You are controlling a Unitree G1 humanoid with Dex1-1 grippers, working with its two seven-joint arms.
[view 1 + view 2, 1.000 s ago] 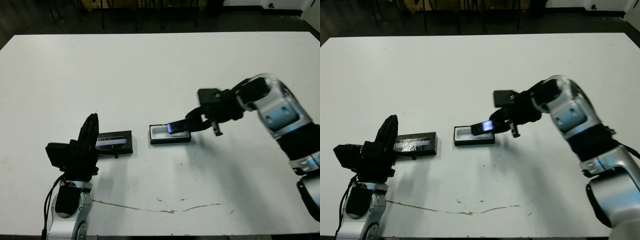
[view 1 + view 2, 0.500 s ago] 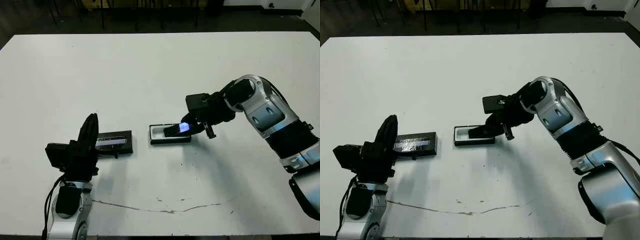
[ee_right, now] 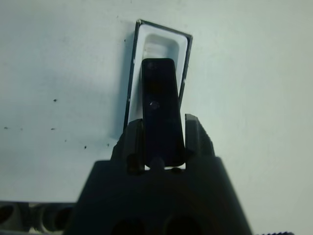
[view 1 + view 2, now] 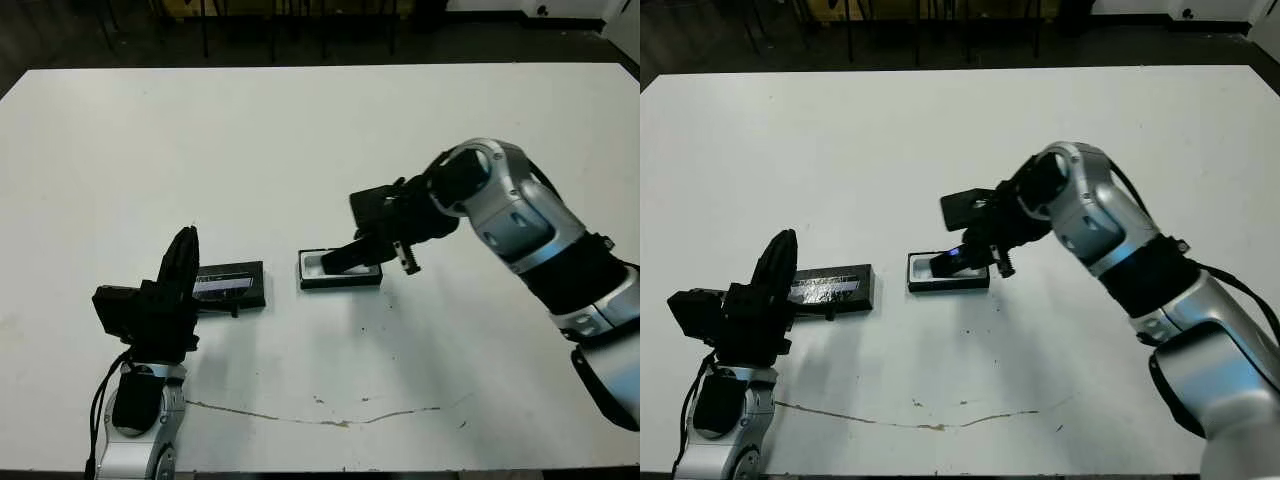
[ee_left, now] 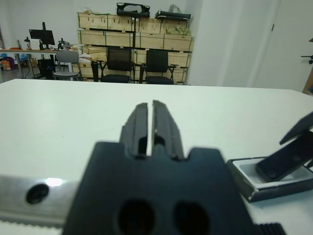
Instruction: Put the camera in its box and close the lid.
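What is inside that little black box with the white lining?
The box shows a white moulded hollow. The camera, gripped by the right pincer, tilts into it with its far end low inside. The lining beneath the camera is covered.

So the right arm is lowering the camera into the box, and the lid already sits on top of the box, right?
Not quite. The right gripper does hold the camera over the box, but the lid lies flat on the table to the box's left, near the left gripper. The eye views show this.
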